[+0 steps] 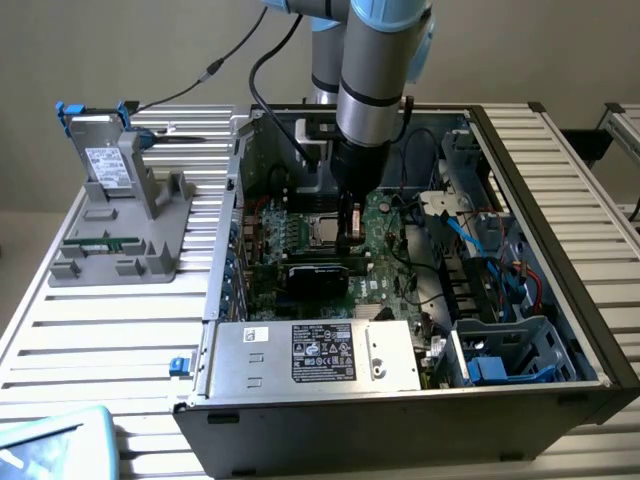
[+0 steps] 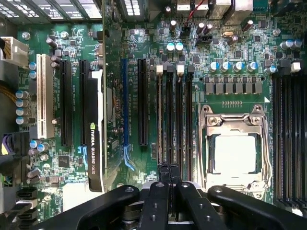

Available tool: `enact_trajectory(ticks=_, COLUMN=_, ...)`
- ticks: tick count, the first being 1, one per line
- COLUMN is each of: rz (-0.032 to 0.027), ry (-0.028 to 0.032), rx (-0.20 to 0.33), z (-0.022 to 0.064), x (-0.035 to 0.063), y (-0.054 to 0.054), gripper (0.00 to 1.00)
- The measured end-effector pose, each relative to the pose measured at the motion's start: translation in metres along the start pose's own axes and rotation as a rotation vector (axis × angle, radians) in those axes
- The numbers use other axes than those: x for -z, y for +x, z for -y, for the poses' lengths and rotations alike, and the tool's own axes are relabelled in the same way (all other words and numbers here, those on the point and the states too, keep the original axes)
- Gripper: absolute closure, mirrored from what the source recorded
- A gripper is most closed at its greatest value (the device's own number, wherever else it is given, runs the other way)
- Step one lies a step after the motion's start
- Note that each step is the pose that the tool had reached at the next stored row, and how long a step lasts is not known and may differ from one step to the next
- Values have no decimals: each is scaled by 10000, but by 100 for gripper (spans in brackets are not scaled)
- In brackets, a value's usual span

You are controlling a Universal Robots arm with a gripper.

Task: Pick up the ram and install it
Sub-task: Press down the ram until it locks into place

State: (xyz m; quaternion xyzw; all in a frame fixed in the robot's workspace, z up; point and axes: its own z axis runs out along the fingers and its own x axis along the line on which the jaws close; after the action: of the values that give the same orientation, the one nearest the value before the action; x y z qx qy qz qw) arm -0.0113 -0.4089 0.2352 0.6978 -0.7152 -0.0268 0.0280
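Observation:
The ram (image 1: 100,242), a thin green stick with a pale label, lies flat in the grey holder (image 1: 150,262) on the table at the exterior view's left, outside the computer case. My gripper (image 1: 348,238) is far from it, lowered inside the open case (image 1: 560,230) onto the motherboard beside the CPU socket (image 1: 318,232). In the wrist view the gripper (image 2: 168,168) hangs over the near end of the black memory slots (image 2: 173,115), next to the CPU socket (image 2: 235,153). Its black fingers (image 2: 157,196) are pressed together, and I see nothing green between them.
A grey boxy drive (image 1: 105,160) with white sticker and blue tabs stands upright on the same holder. Inside the case a graphics card (image 2: 96,143) stands beside the slots; a power supply (image 1: 320,355) and blue cables (image 1: 480,240) crowd the near and right sides.

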Motion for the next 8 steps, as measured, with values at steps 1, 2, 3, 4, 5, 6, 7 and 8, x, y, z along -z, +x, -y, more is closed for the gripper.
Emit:
enact_trajectory(ticks=1, rz=0, ry=1, rx=0, z=-2, x=0, y=0, gripper=89)
enact_trajectory(ticks=2, rz=-4, ry=6, rx=-2, z=-5, x=1, y=-2, gripper=89)
enact_trajectory(ticks=3, rz=-5, ry=14, rx=-3, z=-10, x=1, y=-6, gripper=89)
enact_trajectory(ticks=4, rz=-3, ry=24, rx=-2, z=-17, x=0, y=-11, gripper=89)
enact_trajectory(ticks=5, rz=-4, ry=32, rx=-2, z=-23, x=-1, y=-14, gripper=89)
enact_trajectory(ticks=6, rz=-4, ry=40, rx=-2, z=-32, x=-1, y=-17, gripper=89)
enact_trajectory(ticks=7, rz=-2, ry=43, rx=-2, z=-43, x=-3, y=-18, gripper=89)
enact_trajectory(ticks=8, rz=-3, ry=44, rx=-1, z=-56, x=-4, y=-18, gripper=89)
